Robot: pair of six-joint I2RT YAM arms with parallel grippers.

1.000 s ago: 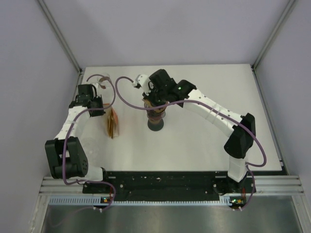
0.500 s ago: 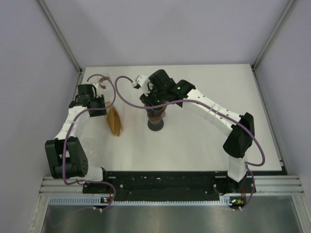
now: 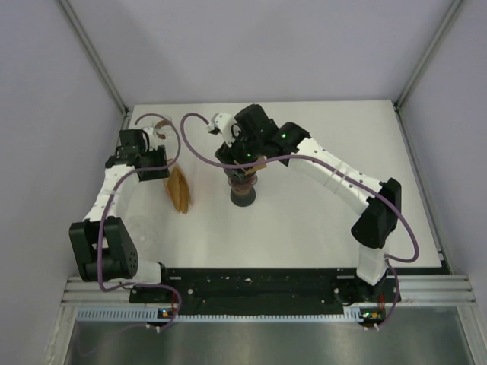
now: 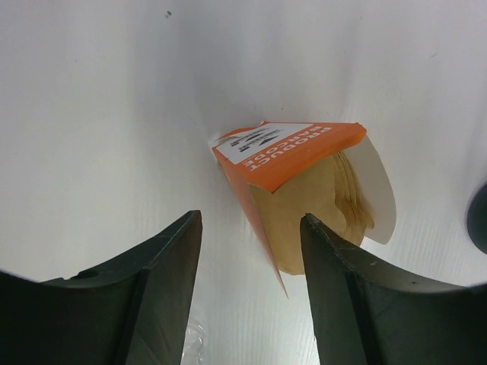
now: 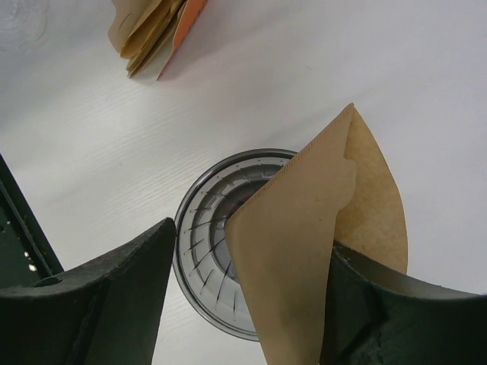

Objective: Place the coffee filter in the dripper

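The dripper [image 5: 204, 251], a dark ribbed cone on a round base, stands mid-table [image 3: 243, 195]. A brown paper coffee filter [image 5: 304, 251] stands tilted with its lower part inside the dripper and leans on the right finger of my right gripper [image 5: 251, 243]. That gripper is open, its left finger clear of the paper, and it hovers over the dripper [image 3: 242, 158]. An orange pack of filters [image 4: 304, 190] stands on its edge on the table [image 3: 180, 190]. Just above the pack's near end, my left gripper [image 4: 251, 219] is open and holds nothing.
A bit of clear plastic [image 4: 194, 346] lies on the table under the left gripper. The left wall post [image 3: 125, 114] is close behind the left arm. The white table [image 3: 342, 251] runs on to the right and front of the dripper.
Both grippers have opened. The left one let go of the orange pack, which now stands on its edge. The right one let go of the filter, now resting in the dripper.
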